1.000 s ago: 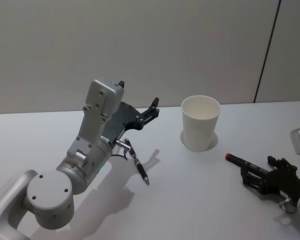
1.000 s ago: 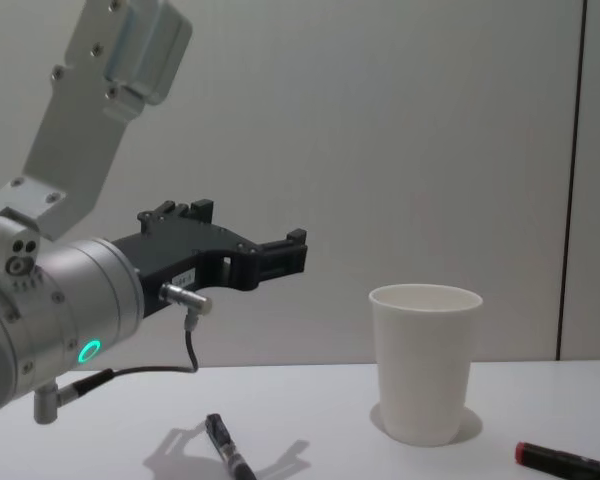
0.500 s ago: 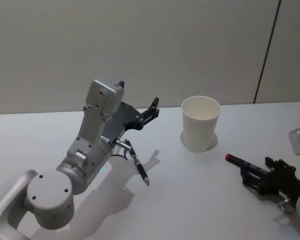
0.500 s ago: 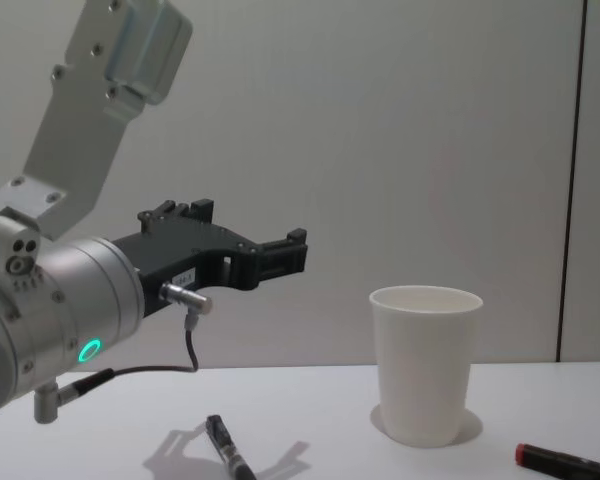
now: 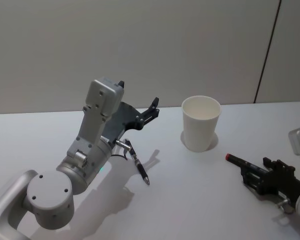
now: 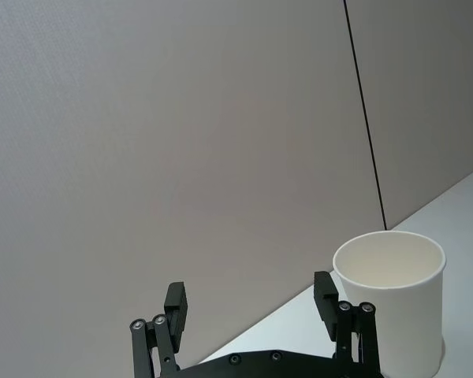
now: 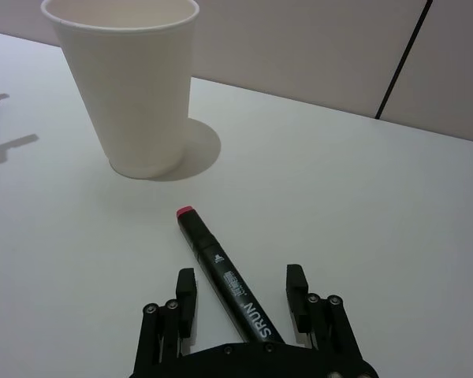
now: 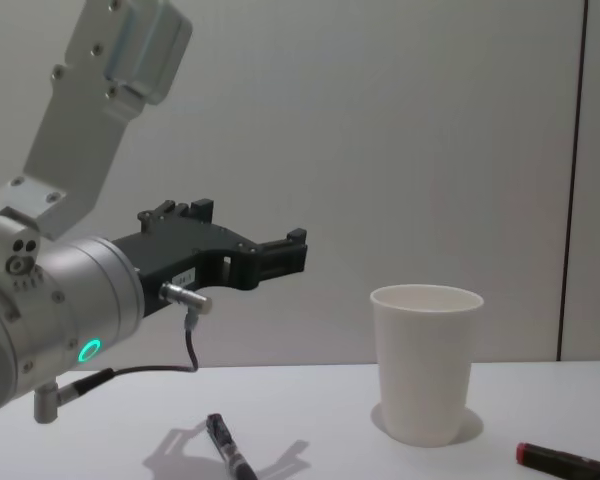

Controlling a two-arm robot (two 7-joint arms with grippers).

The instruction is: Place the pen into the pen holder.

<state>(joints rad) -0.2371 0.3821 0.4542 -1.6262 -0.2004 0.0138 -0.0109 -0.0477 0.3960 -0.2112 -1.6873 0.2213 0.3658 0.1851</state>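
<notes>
Barely anything has moved: right tool (image 7: 240, 274) is held spread astride the marker pen (image 7: 221, 268) for grasping; left tool (image 6: 251, 287) is parked raised, unclenched, empty, facing the pen holder (image 5: 201, 122).

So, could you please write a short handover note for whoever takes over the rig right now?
The left gripper is open and empty, raised above the table, left of the pen holder.
The right gripper is open, low at the table, straddling the black marker without gripping it.
The pen holder stands upright, empty; a slim black pen lies farther left on the table.
Done: nothing yet. Left: grasp a pen, lift it, drop it into the holder.
</notes>
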